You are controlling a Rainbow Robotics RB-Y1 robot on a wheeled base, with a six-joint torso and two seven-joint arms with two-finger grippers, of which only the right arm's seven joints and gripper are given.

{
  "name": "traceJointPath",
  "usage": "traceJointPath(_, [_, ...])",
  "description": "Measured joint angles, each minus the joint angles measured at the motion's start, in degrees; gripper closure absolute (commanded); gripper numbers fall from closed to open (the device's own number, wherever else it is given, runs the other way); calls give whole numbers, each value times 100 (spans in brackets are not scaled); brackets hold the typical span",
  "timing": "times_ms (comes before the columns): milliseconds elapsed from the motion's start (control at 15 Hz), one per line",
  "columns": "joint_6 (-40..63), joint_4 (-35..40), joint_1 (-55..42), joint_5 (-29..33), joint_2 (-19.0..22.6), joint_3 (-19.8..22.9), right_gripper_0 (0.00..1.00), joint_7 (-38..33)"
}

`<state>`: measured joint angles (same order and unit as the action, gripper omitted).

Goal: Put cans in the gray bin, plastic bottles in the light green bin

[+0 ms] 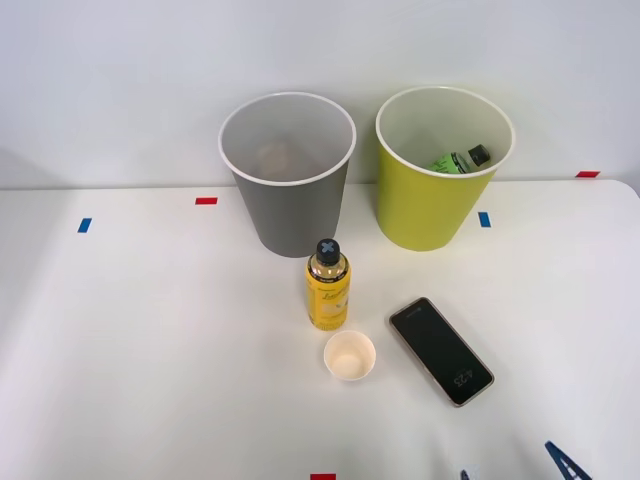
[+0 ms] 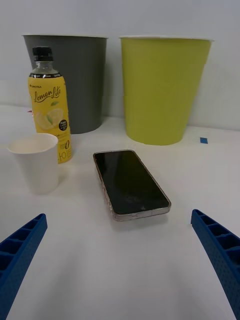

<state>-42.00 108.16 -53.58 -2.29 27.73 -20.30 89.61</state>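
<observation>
In the front view, the gray bin (image 1: 288, 175) sits upper centre of the frame and the light green bin (image 1: 443, 170) just to its right, both upright against the back of the white table (image 1: 130, 340). A greenish bottle (image 1: 460, 159) with a black cap already lies inside the light green bin. Something pale and round shows at the bottom of the gray bin, too dim to name.

The yellow lemon-tea bottle (image 1: 328, 285) stands upright at frame centre, just in front of the gray bin. A small white paper cup (image 1: 350, 355) stands just below it, and a smartphone (image 1: 441, 350) lies flat, screen up, to the lower right of the bottle.

The right gripper (image 2: 120, 260) is spread wide and holds nothing: in the wrist view its blue ribbed fingers (image 2: 20, 250) sit at the two lower corners of the frame, low over the table, with the phone between and beyond them. In the front view only blue tips (image 1: 566, 462) peek in at the lower right edge.

As I judge it, the step in hand is the approach to the yellow bottle, the one bottle left on the table. The next move calls for swinging toward the bottle, which stands off to one side of the gripper's line, past the phone and cup without knocking them, closing on its body, and carrying it to the light green bin.
</observation>
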Motion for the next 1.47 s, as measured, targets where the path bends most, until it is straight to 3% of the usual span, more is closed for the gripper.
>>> traceJointPath(267, [576, 468, 887, -973, 820, -613, 0, 21])
traceJointPath(533, [1423, 500, 2334, -1287, 1108, -943, 0, 1])
traceJointPath(733, [2192, 504, 3375, -1645, 1116, -1206, 0, 11])
traceJointPath(1000, [2694, 504, 3889, -1829, 1123, -1326, 0, -44])
traceJointPath(1467, [3753, 496, 4484, -1889, 522, -1386, 0, -63])
